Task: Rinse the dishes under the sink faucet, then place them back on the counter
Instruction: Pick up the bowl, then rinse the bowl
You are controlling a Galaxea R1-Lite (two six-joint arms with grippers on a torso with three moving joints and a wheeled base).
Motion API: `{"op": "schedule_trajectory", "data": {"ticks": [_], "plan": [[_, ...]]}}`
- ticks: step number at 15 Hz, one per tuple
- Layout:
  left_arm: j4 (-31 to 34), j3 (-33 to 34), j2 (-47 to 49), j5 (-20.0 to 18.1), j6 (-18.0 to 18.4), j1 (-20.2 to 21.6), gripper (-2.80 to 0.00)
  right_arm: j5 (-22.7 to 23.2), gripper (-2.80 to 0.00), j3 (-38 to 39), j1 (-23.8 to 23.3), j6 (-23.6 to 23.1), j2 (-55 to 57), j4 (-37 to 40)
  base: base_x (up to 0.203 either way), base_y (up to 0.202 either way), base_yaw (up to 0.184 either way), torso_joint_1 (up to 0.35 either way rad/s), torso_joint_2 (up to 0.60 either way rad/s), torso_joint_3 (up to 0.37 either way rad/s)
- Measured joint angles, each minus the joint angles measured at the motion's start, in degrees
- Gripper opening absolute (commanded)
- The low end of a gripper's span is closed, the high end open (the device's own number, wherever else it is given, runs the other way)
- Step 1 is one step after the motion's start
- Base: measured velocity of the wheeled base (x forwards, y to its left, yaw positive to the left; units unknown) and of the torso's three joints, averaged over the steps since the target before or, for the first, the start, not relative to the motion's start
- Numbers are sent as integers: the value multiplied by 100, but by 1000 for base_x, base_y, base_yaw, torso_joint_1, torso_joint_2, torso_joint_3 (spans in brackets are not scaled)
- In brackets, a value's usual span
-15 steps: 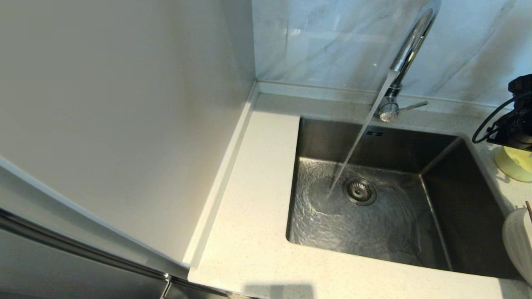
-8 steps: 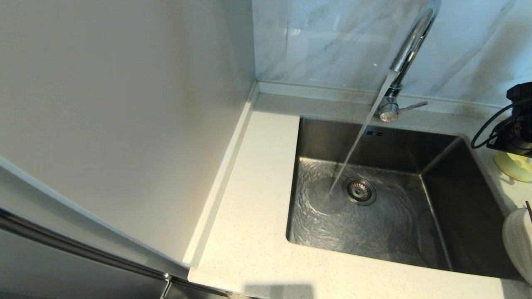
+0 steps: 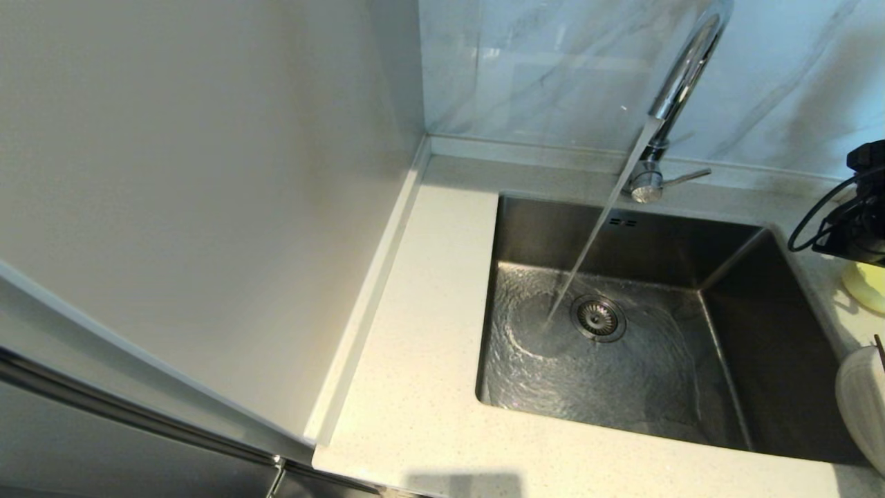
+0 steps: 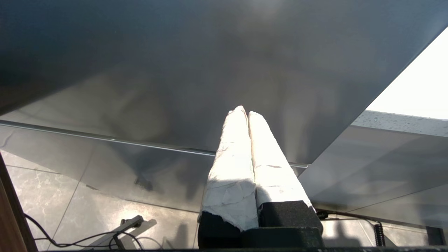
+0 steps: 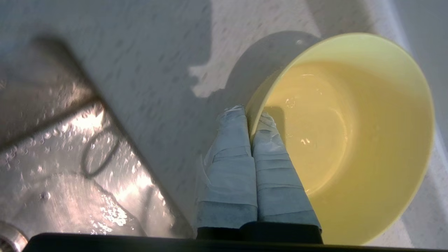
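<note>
The pale yellow bowl (image 5: 350, 133) is over the counter (image 3: 429, 346), right of the sink (image 3: 525, 228). My right gripper (image 5: 249, 115) is shut on its near rim, one finger inside the bowl and one outside. From the head view only a slice of the bowl (image 3: 868, 285) shows under the black right wrist (image 3: 857, 221). The off-white plate (image 3: 861, 401) stands at the right edge with a chopstick tip (image 3: 879, 344) behind it. Water runs from the chrome faucet (image 3: 681, 76) into the sink. My left gripper (image 4: 245, 112) is shut and empty, parked low.
A tall pale cabinet side (image 3: 207, 207) rises left of the counter. The grey-veined wall panel (image 3: 553, 62) stands behind the faucet. The drain strainer (image 3: 598, 318) sits mid-basin under flowing water. In the left wrist view a grey panel (image 4: 175, 70) and floor cables (image 4: 87, 238) show.
My right gripper went from open to shut on the bowl's rim. In the head view the bowl has shifted right, and less of it shows. Water keeps running.
</note>
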Motion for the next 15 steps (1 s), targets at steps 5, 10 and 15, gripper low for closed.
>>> {"op": "schedule_trajectory", "data": {"ticks": [5, 10, 15], "plan": [[0, 0, 0, 0, -2, 0, -280, 333, -280, 689, 386, 205, -602, 9, 0, 0, 0, 0, 0, 0], [2, 0, 0, 2, -2, 2, -280, 1482, -280, 2089, 1349, 210, -2177, 46, 0, 0, 0, 0, 0, 0], [0, 0, 0, 0, -2, 2, -280, 3861, -280, 3315, 2051, 367, -3406, -120, 0, 0, 0, 0, 0, 0]]}}
